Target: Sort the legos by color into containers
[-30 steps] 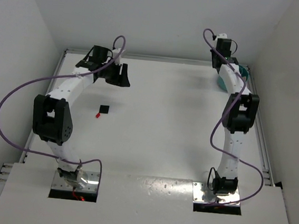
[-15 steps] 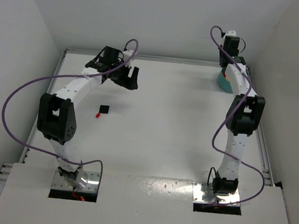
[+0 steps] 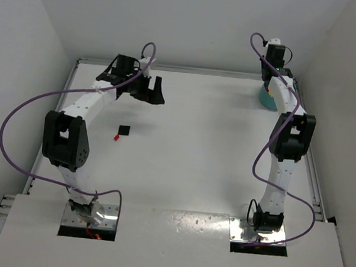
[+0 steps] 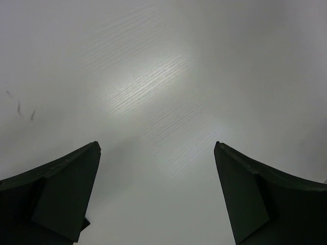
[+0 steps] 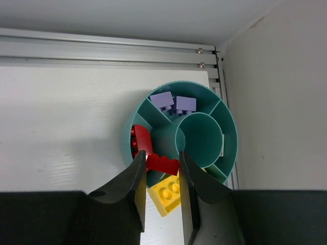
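White table (image 3: 195,148), far right corner: teal bowl (image 5: 200,133) largely hidden under the right arm (image 3: 285,134) from above. Right gripper (image 5: 161,159) pinches a red lego (image 5: 164,164) over it — purple legos (image 5: 162,98) share one compartment, yellow lego (image 5: 166,193) partly covered. Left gripper (image 4: 157,147) gapes, empty.

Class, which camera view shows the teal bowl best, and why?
The right wrist view: the teal bowl shows nearly whole, dividers included, the right gripper holding a red brick. The top external view shows only a sliver behind the arm; the left wrist view, none.
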Controlling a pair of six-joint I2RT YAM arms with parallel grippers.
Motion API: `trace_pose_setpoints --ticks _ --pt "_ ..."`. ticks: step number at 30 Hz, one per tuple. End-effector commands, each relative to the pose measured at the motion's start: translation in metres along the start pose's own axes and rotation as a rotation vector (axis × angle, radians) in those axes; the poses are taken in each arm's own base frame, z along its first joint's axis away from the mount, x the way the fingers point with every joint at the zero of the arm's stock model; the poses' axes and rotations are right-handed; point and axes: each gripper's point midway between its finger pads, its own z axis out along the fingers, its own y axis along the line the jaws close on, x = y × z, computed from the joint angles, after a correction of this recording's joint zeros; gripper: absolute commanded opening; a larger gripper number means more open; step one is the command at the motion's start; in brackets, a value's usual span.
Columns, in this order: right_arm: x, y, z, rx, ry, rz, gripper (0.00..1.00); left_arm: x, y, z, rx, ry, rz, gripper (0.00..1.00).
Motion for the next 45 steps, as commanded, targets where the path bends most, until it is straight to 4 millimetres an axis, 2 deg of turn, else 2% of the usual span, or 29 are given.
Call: trace_pose_setpoints --ticks 1,4,7,10,13,15,17,20,28,31,35,36,38,39,45 --pt "-0.001 -0.002 0.002 -0.001 -0.009 0.007 0.04 -0.018 -0.004 -0.02 0.092 -0.093 -0.022 1.0" --pt "0.003 0.0 0.005 -0.003 -0.001 0.004 0.04 -0.016 0.01 -0.023 0.002 -0.098 -0.001 1.0" --pt "0.015 0.001 0.015 -0.003 0.025 0.0 0.05 -0.019 0.023 -0.025 -0.065 -0.114 -0.056 1.0" --pt "0.01 0.0 0.016 0.0 0.015 0.004 0.05 -0.013 0.03 -0.018 -0.09 -0.092 -0.116 1.0" --pt "0.013 0.003 0.021 -0.001 0.021 0.002 0.05 -0.008 0.03 -0.015 -0.089 -0.086 -0.15 1.0" --pt "0.018 0.006 0.026 -0.004 0.029 -0.001 0.05 -0.012 0.028 -0.017 -0.087 -0.107 -0.139 1.0" --pt "0.012 0.004 0.026 0.001 0.013 0.005 0.05 -0.016 0.031 -0.019 -0.106 -0.117 -0.15 1.0" --pt "0.017 0.008 0.032 -0.002 0.022 0.001 0.05 -0.012 0.031 -0.015 -0.096 -0.093 -0.152 1.0" --pt "0.017 0.006 0.036 0.02 0.019 -0.005 0.08 -0.016 0.029 -0.016 -0.086 -0.101 -0.147 1.0" --pt "0.018 0.004 0.036 0.029 0.022 -0.005 0.13 -0.018 0.03 -0.014 -0.086 -0.101 -0.147 1.0" --pt "0.016 0.002 0.036 0.042 0.015 -0.001 0.28 -0.017 0.031 -0.014 -0.087 -0.101 -0.127 1.0" --pt "0.016 0.002 0.036 0.042 0.015 -0.001 0.35 -0.017 0.031 -0.014 -0.087 -0.1 -0.127 1.0" --pt "0.014 0.0 0.036 0.053 0.009 0.002 0.44 -0.017 0.031 -0.014 -0.088 -0.1 -0.116 1.0" --pt "0.014 0.0 0.036 0.053 0.009 0.002 0.52 -0.017 0.031 -0.014 -0.088 -0.1 -0.116 1.0" --pt "0.014 0.002 0.036 0.038 0.005 0.002 0.55 -0.019 0.029 -0.02 -0.088 -0.109 -0.097 1.0"
